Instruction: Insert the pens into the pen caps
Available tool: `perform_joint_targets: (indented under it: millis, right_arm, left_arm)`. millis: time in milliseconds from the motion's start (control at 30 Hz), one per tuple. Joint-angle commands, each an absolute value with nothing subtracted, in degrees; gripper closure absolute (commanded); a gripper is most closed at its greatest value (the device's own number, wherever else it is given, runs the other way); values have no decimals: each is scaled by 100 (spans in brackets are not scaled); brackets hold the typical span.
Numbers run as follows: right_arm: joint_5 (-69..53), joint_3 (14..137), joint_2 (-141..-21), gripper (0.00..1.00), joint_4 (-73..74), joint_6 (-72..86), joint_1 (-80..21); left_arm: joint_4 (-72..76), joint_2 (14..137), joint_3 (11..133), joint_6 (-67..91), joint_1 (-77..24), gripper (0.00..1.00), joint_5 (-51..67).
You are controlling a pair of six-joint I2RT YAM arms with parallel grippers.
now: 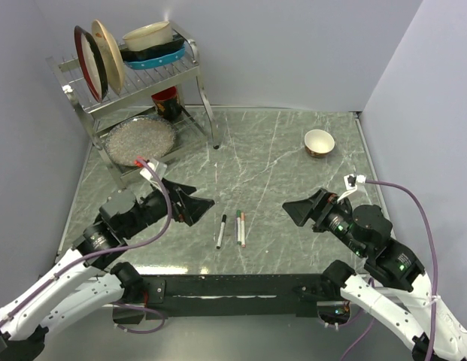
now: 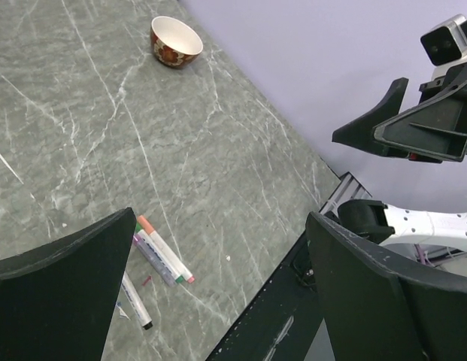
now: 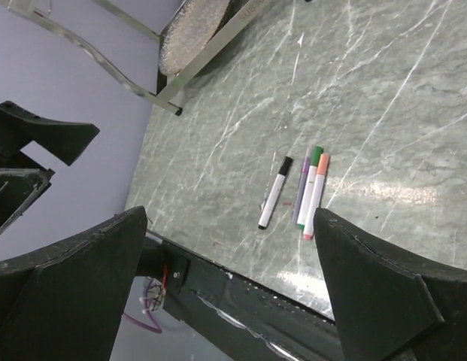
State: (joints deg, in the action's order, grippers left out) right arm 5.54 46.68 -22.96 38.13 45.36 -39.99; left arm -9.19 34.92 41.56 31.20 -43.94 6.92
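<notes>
The pens [image 1: 238,229] lie flat on the surface [image 1: 278,150], close to its near edge and about midway across. We count a black-ended pen [image 3: 274,203] lying a little apart on the left. To its right is a tight bunch made up of a purplish pen [image 3: 301,188], a green-ended pen [image 3: 310,186] and an orange-ended pen [image 3: 316,197], side by side and touching or nearly so. All of them run roughly from near to far, and each white barrel shows a coloured end.

The left gripper [image 1: 197,197] hangs to the left of the pens with its jaws spread wide and nothing between them. The right gripper [image 1: 302,207] faces it from the right, also wide open and empty. Neither touches a pen.

Farther back on the right stands a small bowl [image 1: 319,142], upright. At the far left corner we see a dish rack [image 1: 135,83] loaded with plates and bowls.
</notes>
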Motion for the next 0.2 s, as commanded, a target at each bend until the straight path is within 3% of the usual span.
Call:
perform_joint_targets:
  millis: [0,167]
  right_arm:
    - [642,4746,-2224,0,3560,4544,-4017]
    - [563,4746,-2206,0,3568,4544,-4017]
  left_arm:
    - [-633,3472,4157,3208,-4386,1,844]
    - [-554,3428,4078,3260,-4386,1,782]
